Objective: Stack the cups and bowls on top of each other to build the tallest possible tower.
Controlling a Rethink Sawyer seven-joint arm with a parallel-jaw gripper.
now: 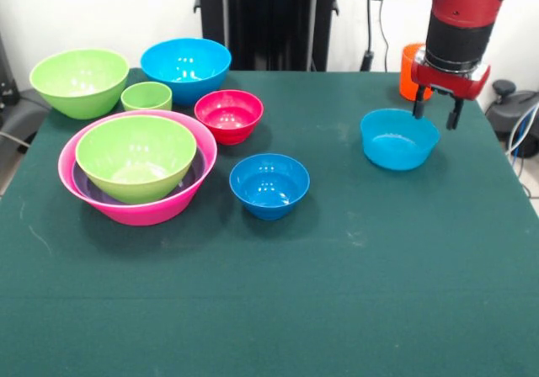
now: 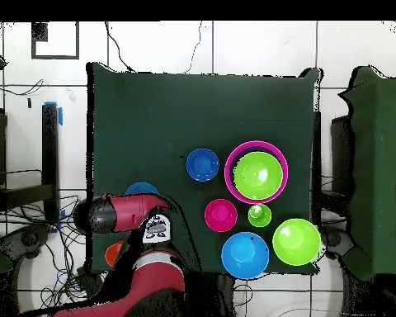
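Front view first. My gripper (image 1: 436, 112) hangs over the far rim of the teal bowl (image 1: 399, 140), at about 3 o'clock on the table. Its two dark fingers are fully parted, tips down near the table, and only the bowl's wall is between them. The orange cup (image 1: 410, 70) peeks out behind the arm at roughly 2 o'clock. Over at 9 o'clock a lime-green bowl (image 1: 136, 156) sits nested in the purple bowl (image 1: 82, 183), which sits in the pink bowl (image 1: 143, 209). The small blue bowl (image 1: 269, 185) stands alone near centre; the red bowl (image 1: 228, 114), the green cup (image 1: 146, 97), the large blue bowl (image 1: 185, 68) and a second lime-green bowl (image 1: 79, 81) cluster from 10 to 11 o'clock.

Overhead view. The arm covers most of the teal bowl (image 2: 140, 189), at 9 o'clock; the pink stack (image 2: 256, 172) lies well apart at 3 o'clock. I cannot read the fingers here.

I judge the step is grasping the teal bowl. I would straddle the rim wall with one finger inside, close firmly, then lift straight up before carrying it across.
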